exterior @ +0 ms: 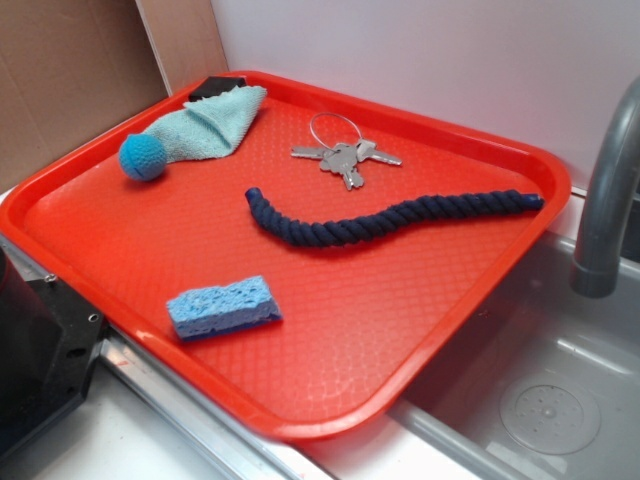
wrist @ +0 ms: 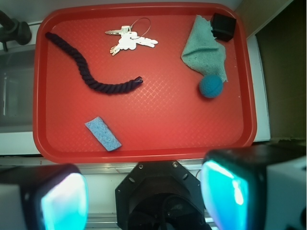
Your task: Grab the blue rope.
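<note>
rope | lies on red tray, untouched, long way running left to right, keys just behind | claw wide open, empty, back off tray's near edge, rope ahead

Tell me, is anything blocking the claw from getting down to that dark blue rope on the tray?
Nothing visible does. The gripper is open and high above the tray's near edge. The blue rope lies alone on bare tray; the sponge sits nearer the gripper, the keys beyond it, neither touching it.
</note>
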